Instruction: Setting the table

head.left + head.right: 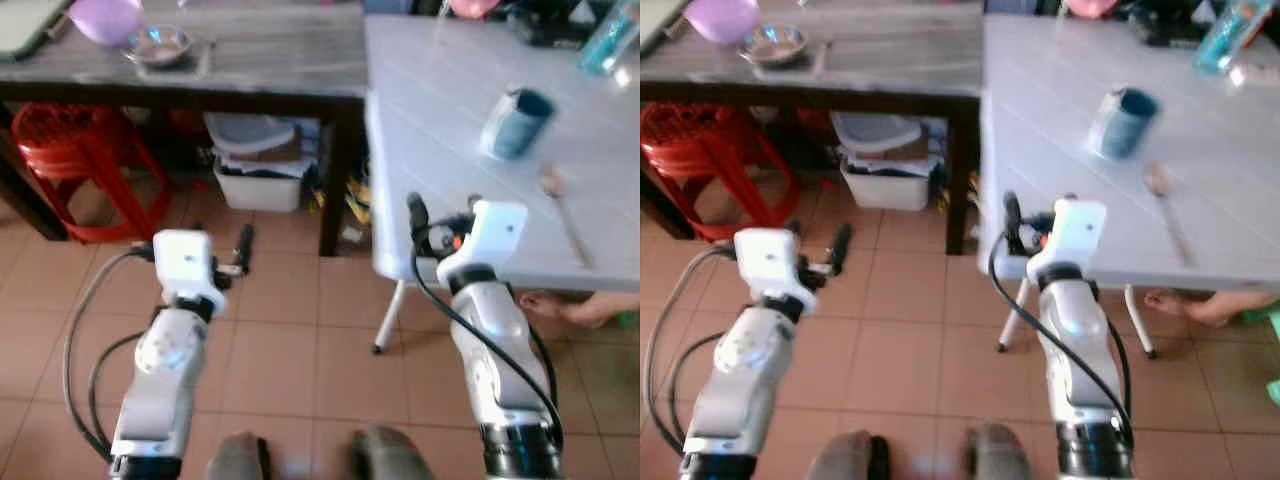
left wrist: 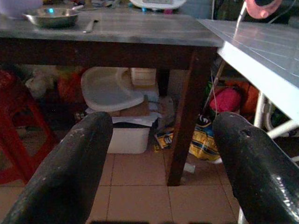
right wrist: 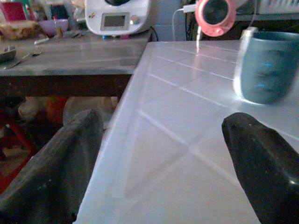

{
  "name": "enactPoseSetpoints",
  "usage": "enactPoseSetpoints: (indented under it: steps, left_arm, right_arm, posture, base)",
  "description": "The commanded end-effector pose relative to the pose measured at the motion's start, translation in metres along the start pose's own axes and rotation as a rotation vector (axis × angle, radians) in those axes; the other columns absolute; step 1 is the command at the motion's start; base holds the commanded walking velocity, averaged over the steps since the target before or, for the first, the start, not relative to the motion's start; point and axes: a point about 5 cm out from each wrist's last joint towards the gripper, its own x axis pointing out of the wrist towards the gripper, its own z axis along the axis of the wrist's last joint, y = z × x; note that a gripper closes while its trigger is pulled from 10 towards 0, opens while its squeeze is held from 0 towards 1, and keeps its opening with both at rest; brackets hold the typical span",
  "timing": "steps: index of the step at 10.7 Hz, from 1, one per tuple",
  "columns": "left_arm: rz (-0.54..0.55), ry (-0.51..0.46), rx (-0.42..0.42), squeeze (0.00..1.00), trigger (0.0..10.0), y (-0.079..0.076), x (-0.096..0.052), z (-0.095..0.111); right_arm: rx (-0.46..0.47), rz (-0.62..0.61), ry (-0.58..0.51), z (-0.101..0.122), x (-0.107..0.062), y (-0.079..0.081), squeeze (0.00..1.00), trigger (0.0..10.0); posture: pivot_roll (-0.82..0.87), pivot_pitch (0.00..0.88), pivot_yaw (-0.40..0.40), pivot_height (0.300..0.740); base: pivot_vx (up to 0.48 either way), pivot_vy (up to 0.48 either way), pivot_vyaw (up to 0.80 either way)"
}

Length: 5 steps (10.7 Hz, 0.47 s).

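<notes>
A blue cup (image 1: 520, 120) stands on the white table (image 1: 440, 90) on the right, with a spoon (image 1: 565, 215) lying nearer the table's front edge. On the dark wooden table (image 1: 270, 55) at the back sit a metal bowl (image 1: 158, 44), a purple bowl (image 1: 105, 18) and a utensil (image 2: 91, 25). My right gripper (image 1: 443, 210) is open and empty at the white table's front left corner, pointing towards the cup (image 3: 266, 65). My left gripper (image 1: 243, 243) hangs open and empty over the tiled floor, facing the dark table's underside.
Under the dark table are a white bin (image 1: 260, 170) with a lid and a red stool (image 1: 75, 150). A blue bottle (image 1: 610, 40) stands at the far right of the white table. A person's foot (image 1: 585, 308) rests under that table.
</notes>
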Motion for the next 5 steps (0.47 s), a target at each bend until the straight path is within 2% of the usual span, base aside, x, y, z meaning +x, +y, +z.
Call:
enactPoseSetpoints:
  steps: [1, 2, 5]
  left_arm:
    - [-0.027, 0.005, -0.002, 0.00, 10.0, -0.0071, -0.0002, -0.0001]
    - [-0.030, 0.007, 0.000, 0.00, 10.0, -0.0071, -0.0001, -0.0003]
    - [-0.053, 0.013, -0.015, 0.00, 10.0, -0.0089, -0.0019, -0.0006]
  right_arm:
    - [-0.009, -0.018, 0.008, -0.0021, -0.0021, -0.0061, 0.00, 10.0]
    - [-0.008, -0.018, 0.007, -0.0020, -0.0018, -0.0057, 0.00, 10.0]
    - [-0.005, -0.024, -0.004, -0.0006, 0.0013, -0.0055, 0.00, 10.0]
  posture:
    - [-0.05, 0.161, 0.019, 0.740]
    - [-0.05, 0.162, 0.020, 0.740]
    - [-0.05, 0.167, 0.022, 0.740]
  base:
    - [0.382, -0.285, 0.00]
    - [0.394, -0.266, 0.00]
    - [0.439, 0.000, 0.00]
